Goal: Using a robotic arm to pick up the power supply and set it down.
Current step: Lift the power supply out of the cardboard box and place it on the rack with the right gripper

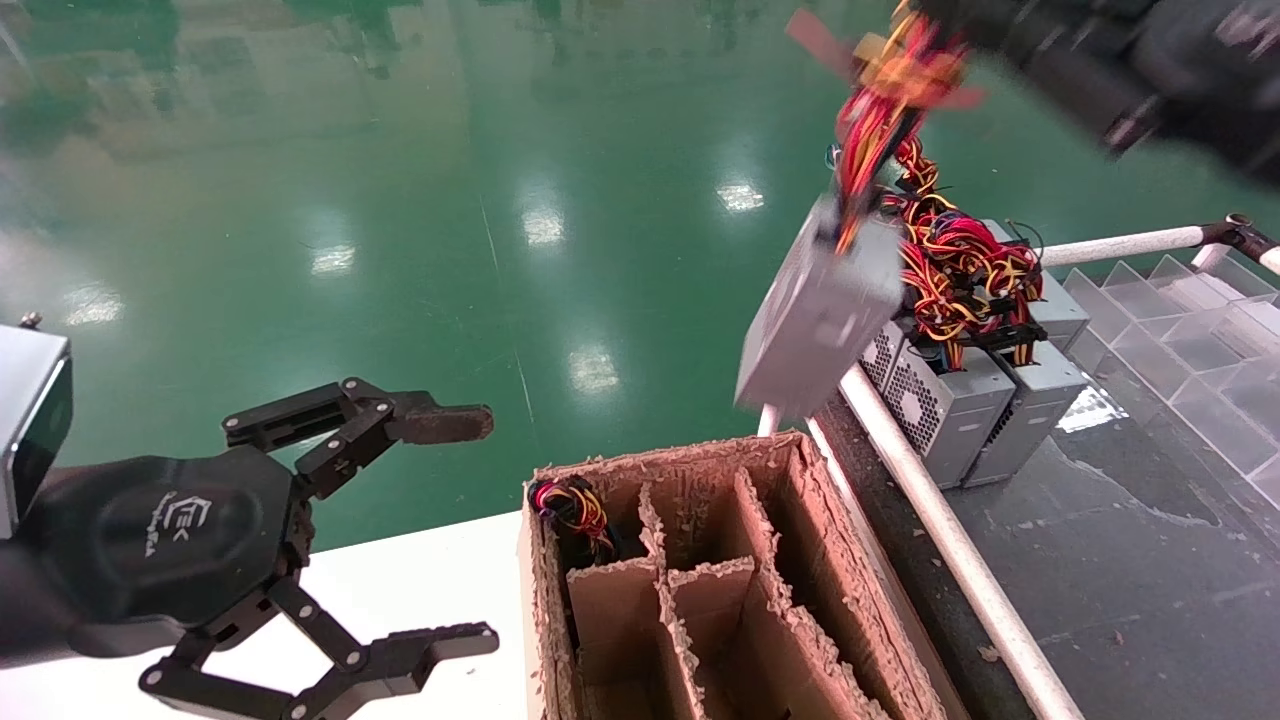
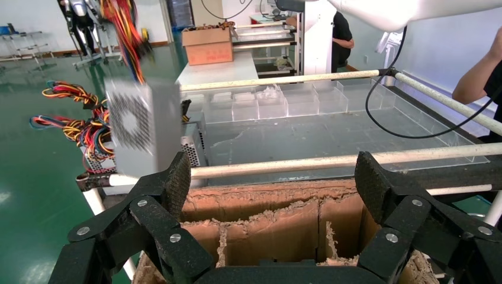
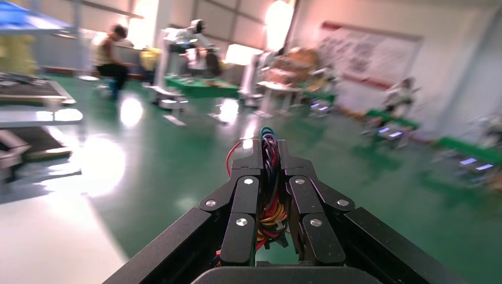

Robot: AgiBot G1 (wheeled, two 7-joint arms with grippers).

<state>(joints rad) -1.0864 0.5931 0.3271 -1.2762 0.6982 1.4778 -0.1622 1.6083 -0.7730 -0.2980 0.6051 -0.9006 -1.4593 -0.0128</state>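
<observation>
Wires (image 3: 270, 177) pinched in the closed right hand (image 3: 270, 155) carry the power supply (image 1: 818, 312), which dangles tilted, long axis steeply down, above the far right corner of a cardboard box (image 1: 850, 560). At least three more supplies (image 1: 975, 400) sit to the right on the tabletop (image 1: 1100, 560). Left hand (image 1: 465, 530) waits open, its white logo unreadable.

Factory hall, glossy green floor (image 1: 420, 200), workbenches (image 3: 201, 86), other robots
</observation>
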